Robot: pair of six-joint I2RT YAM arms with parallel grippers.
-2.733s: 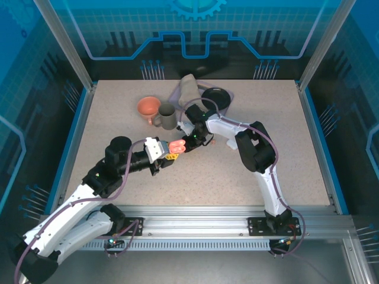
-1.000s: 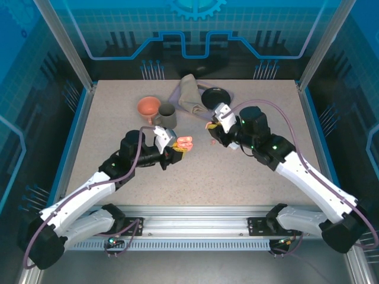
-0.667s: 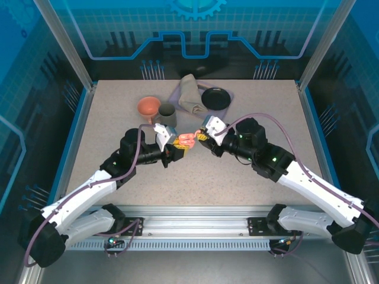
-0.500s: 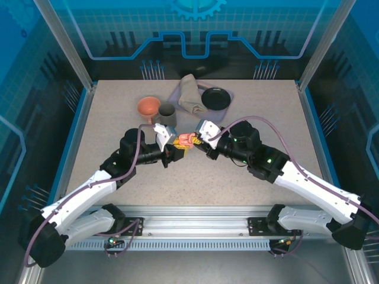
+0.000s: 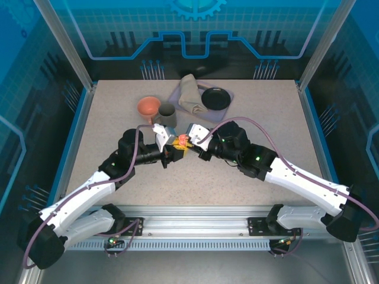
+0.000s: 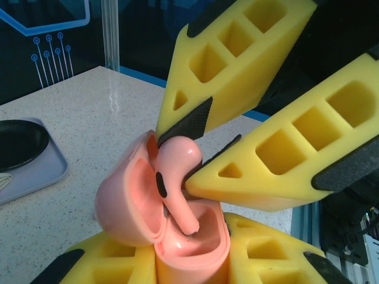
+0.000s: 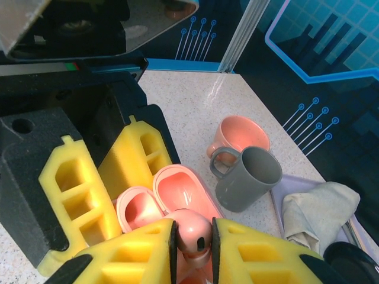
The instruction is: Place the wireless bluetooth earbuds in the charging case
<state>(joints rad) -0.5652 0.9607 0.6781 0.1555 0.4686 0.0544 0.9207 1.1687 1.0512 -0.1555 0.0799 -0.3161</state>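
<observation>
Well above the speckled beige surface (image 5: 118, 124) between blue walls (image 5: 195, 35), you see the left end effector (image 5: 176, 150) clenched on the open pink charging case (image 6: 201, 242), while the right end effector (image 7: 190, 236) pinches a pink earbud (image 6: 177, 160), its stem touching inside the case.
</observation>
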